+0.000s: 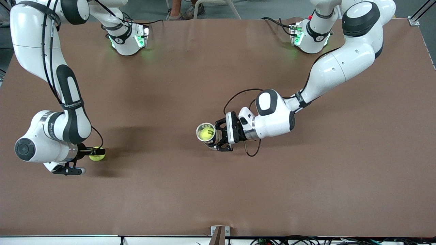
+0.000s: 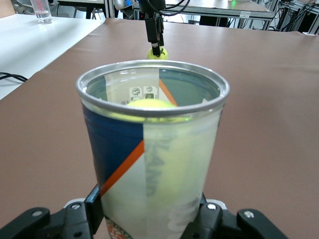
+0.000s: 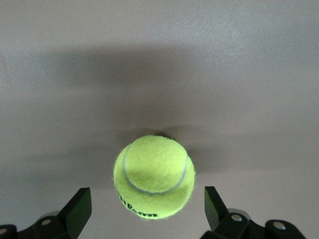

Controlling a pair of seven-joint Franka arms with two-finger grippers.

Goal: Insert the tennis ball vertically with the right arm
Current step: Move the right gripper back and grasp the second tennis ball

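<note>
A yellow-green tennis ball lies on the brown table toward the right arm's end. My right gripper points down at it and is open, one finger on each side of the ball, with a gap on both sides. At mid-table my left gripper is shut on a clear tennis ball can, held upright with its mouth open. Another ball sits inside the can. The left wrist view also shows the loose ball under the right gripper.
Both arm bases stand along the table edge farthest from the front camera. A black cable loops below the left wrist. A glass stands on a separate white table off the right arm's end.
</note>
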